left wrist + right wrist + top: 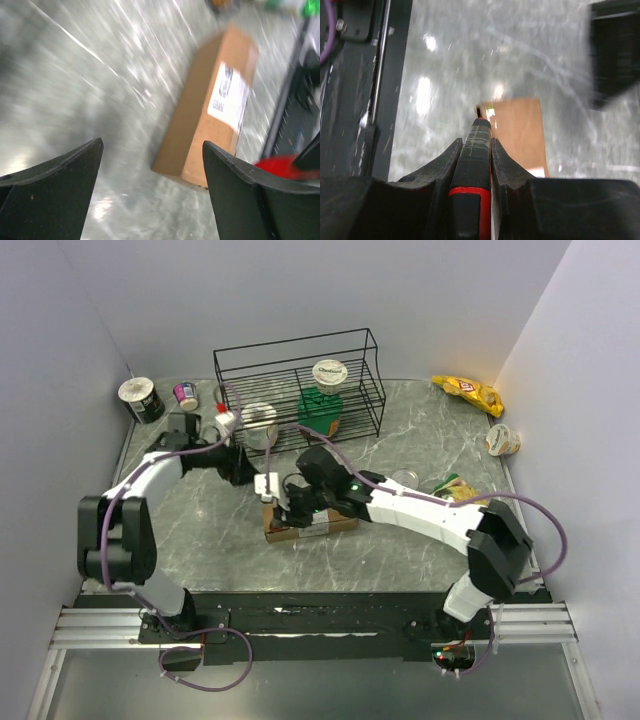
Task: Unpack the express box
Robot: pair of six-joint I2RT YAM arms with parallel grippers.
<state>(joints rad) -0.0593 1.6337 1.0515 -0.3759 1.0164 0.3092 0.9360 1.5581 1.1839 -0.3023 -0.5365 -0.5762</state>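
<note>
The express box [312, 524], a long brown carton, lies flat on the marble table in front of the arms. In the left wrist view the box [200, 125] shows its white label [228, 93] on one face. My right gripper [291, 506] is shut on a black and red knife-like tool [477, 165]. The tool's tip meets the near end edge of the box [520, 132]. My left gripper [152, 145] is open and empty. It hovers above the table just short of the box's end, near the box's left end in the top view [248, 473].
A black wire rack [300, 380] stands at the back with a lidded green cup [325, 400] inside. A tin can [258, 425] and a small cup [222, 418] stand near the left arm. Cups [140, 398] are at the far left, and a yellow snack bag [468, 390] and packets [455, 485] at the right.
</note>
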